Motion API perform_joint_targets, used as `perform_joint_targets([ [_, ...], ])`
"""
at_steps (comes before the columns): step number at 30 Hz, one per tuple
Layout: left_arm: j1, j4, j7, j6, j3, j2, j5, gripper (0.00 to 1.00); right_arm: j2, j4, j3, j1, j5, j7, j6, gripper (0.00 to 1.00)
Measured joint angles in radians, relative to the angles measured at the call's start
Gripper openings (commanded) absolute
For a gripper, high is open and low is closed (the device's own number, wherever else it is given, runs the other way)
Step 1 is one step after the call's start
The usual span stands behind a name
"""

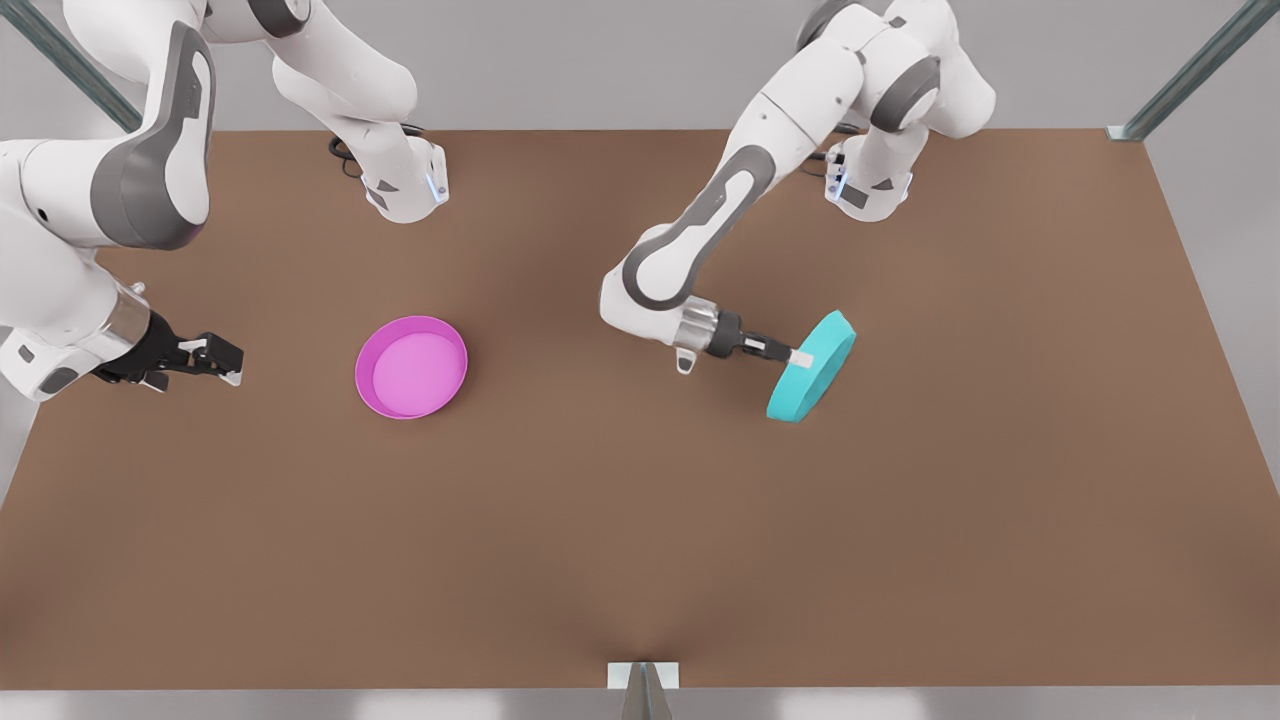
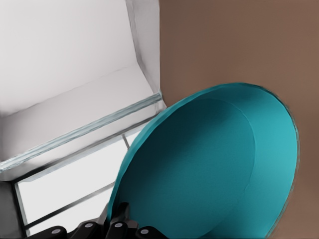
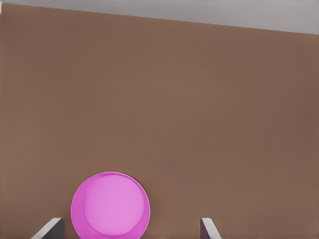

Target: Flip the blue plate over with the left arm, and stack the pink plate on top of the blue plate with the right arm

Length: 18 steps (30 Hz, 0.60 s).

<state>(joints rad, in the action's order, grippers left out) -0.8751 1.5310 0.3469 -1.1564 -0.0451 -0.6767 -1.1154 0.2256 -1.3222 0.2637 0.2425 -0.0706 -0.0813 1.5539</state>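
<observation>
A: Brown worktop (image 1: pixel 640 520); pink plate (image 1: pixel 411 366) flat, blue plate (image 1: pixel 812 366) tilted on edge, rim pinched in the left tool (image 1: pixel 797 357).

B: Right tool (image 1: pixel 222 362) waits beside pink, fingers wide. Roll blue fully over, lower gently, then release.

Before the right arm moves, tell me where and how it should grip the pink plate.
Judging by its pose, grip the raised rim. The pink plate lies flat and open side up on the table, so only its edge offers a hold. One finger inside and one outside, on the side nearest the open right hand, should work. The left hand holds the tilted blue plate.
</observation>
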Motion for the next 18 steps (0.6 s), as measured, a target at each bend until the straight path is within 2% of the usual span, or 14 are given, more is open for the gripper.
perform_joint_targets([
  [6, -0.224, -0.106, 0.001, 0.039, 0.160, -0.139, -0.026, 0.21, -0.002, 0.003, 0.002, -0.003, 0.000, 0.000, -0.002, 1.00],
  [9, -0.267, -0.222, 0.001, 0.101, 0.167, -0.228, -0.026, 0.21, -0.002, 0.003, 0.003, -0.006, 0.000, 0.000, -0.006, 1.00],
  [12, -0.318, -0.260, 0.001, 0.118, 0.190, -0.263, -0.025, 0.21, -0.003, 0.006, 0.006, -0.012, 0.000, 0.001, -0.005, 1.00],
  [18, -0.372, -0.391, 0.004, 0.132, 0.243, -0.417, -0.022, 0.21, -0.003, 0.006, 0.008, -0.013, 0.000, 0.002, -0.001, 1.00],
])
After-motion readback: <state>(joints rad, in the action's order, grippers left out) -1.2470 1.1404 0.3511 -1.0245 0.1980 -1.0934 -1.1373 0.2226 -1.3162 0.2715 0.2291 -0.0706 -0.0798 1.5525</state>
